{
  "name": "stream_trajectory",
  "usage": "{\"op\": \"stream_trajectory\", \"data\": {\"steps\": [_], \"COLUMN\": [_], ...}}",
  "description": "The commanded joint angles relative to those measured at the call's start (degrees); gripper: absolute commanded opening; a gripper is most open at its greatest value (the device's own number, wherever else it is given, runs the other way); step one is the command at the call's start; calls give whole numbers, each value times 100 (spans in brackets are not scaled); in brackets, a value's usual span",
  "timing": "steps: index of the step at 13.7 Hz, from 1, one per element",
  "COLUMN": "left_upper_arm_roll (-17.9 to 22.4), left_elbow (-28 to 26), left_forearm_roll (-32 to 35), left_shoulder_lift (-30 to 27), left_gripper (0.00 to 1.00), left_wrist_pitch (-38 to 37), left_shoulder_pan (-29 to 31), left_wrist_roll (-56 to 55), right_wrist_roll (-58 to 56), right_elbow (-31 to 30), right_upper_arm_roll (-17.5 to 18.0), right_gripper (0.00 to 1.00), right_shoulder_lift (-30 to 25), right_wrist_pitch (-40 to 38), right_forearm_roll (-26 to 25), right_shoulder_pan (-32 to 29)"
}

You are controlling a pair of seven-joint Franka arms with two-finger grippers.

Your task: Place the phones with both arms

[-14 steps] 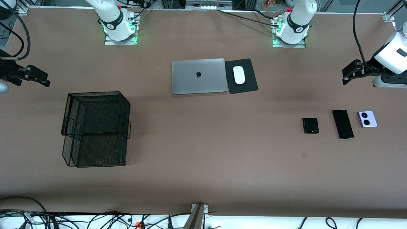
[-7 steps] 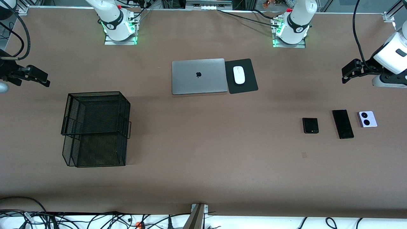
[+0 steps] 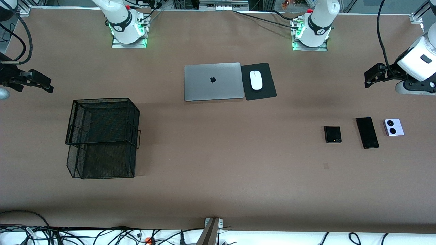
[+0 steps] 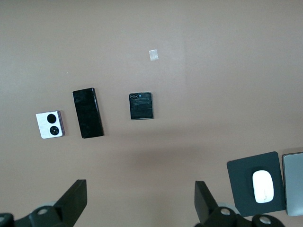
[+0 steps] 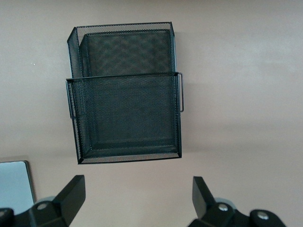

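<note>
- While both arms hang high above the table point(image 3: 218, 190), the three phones lie in a row toward the left arm's end, flat and apart from one another.
- At the row's inner end lies the small square black flip phone point(image 3: 332, 134) point(image 4: 141, 106), its two lenses visible in the left wrist view.
- Beside it, in the middle of the row, the long slim black slab phone point(image 3: 367, 132) point(image 4: 87, 112) lies slightly tilted.
- Just beside the slab, closest to the left arm's end of the table, lies the lilac-white flip phone point(image 3: 393, 127) point(image 4: 49, 125) with its two black circles facing up.
- Over the table's edge at the left arm's end, the left gripper point(image 3: 373, 76) point(image 4: 139, 201) hangs with its fingers spread wide and holds nothing.
- Over the right arm's end of the table, the right gripper point(image 3: 40, 82) point(image 5: 138, 196) also has its fingers spread wide and is empty; in its wrist view it looks down on a black mesh basket point(image 3: 102, 137) point(image 5: 124, 90).
- That two-tier basket stands toward the right arm's end, well apart from the phones.
- Farther from the front camera than the phones, near the table's middle, a closed grey laptop point(image 3: 213, 81) lies beside a black mouse pad point(image 3: 259, 81) point(image 4: 255, 182).
- On the pad rests a white mouse point(image 3: 256, 80) point(image 4: 263, 186).
</note>
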Motion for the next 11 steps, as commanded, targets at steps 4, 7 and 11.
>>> {"op": "stream_trajectory", "data": {"steps": [4,7,11], "left_upper_arm_roll": [13,13,13], "left_elbow": [193,193,184], "left_forearm_roll": [-186,-177,-177], "left_shoulder_lift": [196,336,354], "left_gripper": [100,100,100], "left_wrist_pitch": [-124,-124,-141], "left_shoulder_pan": [25,25,34], "left_wrist_roll": [17,8,34], "right_wrist_roll": [-103,-103,-103], "right_elbow": [8,8,8], "right_upper_arm_roll": [-38,-38,-38], "right_gripper": [100,100,100], "right_shoulder_lift": [-83,-83,-83], "right_wrist_pitch": [-83,-83,-83], "right_forearm_roll": [100,100,100], "right_shoulder_pan": [18,18,18]}}
